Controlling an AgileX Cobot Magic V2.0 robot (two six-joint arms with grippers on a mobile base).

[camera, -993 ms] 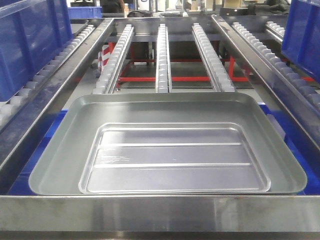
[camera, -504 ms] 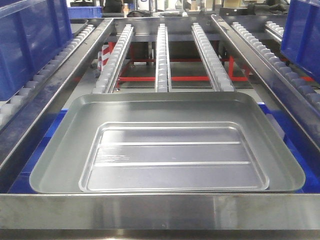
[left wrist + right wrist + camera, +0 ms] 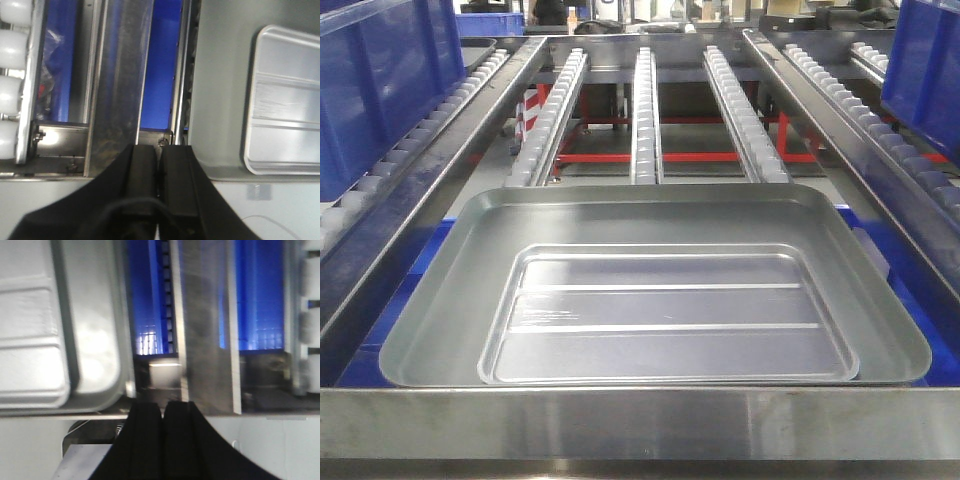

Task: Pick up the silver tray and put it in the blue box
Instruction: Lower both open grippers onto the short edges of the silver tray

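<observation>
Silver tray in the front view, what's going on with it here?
The silver tray lies flat in front of the roller rails, over the blue box, which shows along both of its sides. Neither arm holds it: the left gripper and the right gripper are both shut and empty, each beside the tray's rim. Whether the tray sits fully down inside the box cannot be told.

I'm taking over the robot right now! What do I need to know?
Left gripper: shut, empty, beside a near corner of the tray.
Right gripper: shut, empty, beside the other near corner.
Silver tray: lies flat over the blue box, blue showing along both its sides.
Done: nothing yet; neither gripper holds the tray.
Left: grab the tray and place it in the blue box.
</observation>
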